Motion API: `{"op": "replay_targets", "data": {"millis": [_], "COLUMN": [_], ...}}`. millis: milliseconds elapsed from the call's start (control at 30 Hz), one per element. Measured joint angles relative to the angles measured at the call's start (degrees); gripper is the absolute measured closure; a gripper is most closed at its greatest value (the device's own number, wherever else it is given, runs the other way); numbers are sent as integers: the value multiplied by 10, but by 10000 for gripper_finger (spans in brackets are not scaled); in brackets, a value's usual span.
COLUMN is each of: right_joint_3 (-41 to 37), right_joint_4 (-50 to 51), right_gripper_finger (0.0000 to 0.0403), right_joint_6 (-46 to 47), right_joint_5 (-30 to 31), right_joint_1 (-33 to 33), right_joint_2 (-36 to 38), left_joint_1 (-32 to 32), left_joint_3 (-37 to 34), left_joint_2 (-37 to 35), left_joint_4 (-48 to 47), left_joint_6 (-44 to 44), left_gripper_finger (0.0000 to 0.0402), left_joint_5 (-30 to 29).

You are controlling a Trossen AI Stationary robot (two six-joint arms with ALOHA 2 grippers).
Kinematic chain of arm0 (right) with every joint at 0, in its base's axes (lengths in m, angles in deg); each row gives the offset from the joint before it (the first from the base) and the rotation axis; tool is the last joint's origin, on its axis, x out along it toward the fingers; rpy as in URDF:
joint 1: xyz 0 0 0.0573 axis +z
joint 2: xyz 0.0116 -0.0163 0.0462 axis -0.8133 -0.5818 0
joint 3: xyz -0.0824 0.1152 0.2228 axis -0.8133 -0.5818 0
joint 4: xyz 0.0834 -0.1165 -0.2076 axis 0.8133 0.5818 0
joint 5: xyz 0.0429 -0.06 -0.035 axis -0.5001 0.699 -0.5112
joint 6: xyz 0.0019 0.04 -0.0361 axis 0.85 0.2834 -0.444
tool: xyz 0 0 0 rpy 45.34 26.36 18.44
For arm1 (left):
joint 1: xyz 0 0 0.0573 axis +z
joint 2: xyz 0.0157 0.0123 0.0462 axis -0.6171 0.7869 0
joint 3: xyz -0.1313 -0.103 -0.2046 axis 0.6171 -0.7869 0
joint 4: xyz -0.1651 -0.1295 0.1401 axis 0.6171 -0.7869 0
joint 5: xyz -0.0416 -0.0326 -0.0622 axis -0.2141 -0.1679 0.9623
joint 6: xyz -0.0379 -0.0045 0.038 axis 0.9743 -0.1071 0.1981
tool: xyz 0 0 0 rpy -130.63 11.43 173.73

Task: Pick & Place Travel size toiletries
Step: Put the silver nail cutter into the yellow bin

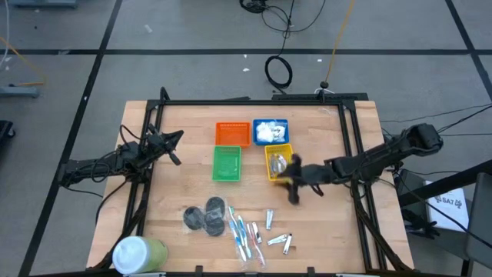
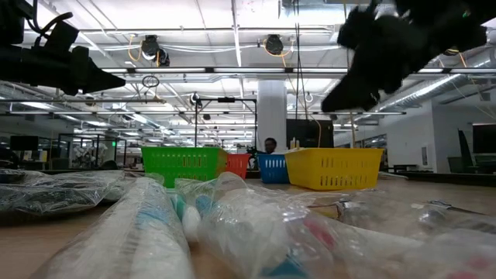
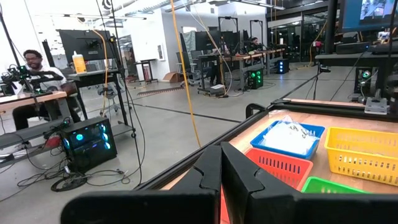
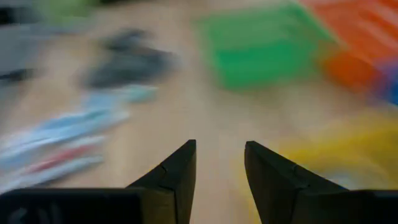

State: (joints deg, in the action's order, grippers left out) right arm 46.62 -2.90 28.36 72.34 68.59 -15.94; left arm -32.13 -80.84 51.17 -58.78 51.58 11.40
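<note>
Remaining on the wood near the front edge of the table [image 1: 330, 231], the loose toiletries are ranked here from largest to smallest. The dark discs [image 1: 206, 216] lie in a cluster and are judged light, flat and stiff, best pinched across an edge. Just beside them the toothbrushes [image 1: 244, 235] lie fanned out; their clear wrappers are likely slippery, so a grip across the middle of the handle is advised. The clippers [image 1: 278, 240] are small, hard metal and are best taken across their narrow sides. Several clippers are already seen in the yellow basket [image 1: 279, 160], and white packets, judged soft, fill the blue basket [image 1: 270, 131]. The right gripper [image 1: 294, 187] is moving just beside the yellow basket, fingers parted and empty. The left gripper [image 1: 175, 148] is parked at the table's left side, closed on nothing.
</note>
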Motion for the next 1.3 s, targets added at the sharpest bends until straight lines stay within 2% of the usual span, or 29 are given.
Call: {"op": "replay_targets", "data": {"millis": [67,133,267,400,600,733,967,1133,1300], "right_joint_3": [0,1,32,86,167,204,264,269,269], "right_joint_4": [-55,-95,-111,-108,-99,-31,173,280,327], "right_gripper_finger": [278,275,254,209,144,135,150,150,150], "right_joint_6": [-58,-91,-104,-109,-134,-119,-41,4,-1], "right_joint_5": [-55,-76,-32,10,15,20,32,29,28], "right_joint_1": [36,84,177,251,299,313,337,348,354], "right_joint_2": [0,0,-3,-39,-141,-186,-236,-255,-259], "left_joint_1": [0,0,0,0,0,0,0,0,0], "left_joint_3": [0,0,0,0,0,0,0,0,0], "left_joint_2": [0,0,0,0,0,0,0,0,0], "left_joint_4": [0,0,0,0,0,0,0,0,0], "left_joint_6": [0,0,0,0,0,0,0,0,0], "left_gripper_finger": [401,401,401,401,401,401,401,401,401], "left_joint_5": [0,0,0,0,0,0,0,0,0]}}
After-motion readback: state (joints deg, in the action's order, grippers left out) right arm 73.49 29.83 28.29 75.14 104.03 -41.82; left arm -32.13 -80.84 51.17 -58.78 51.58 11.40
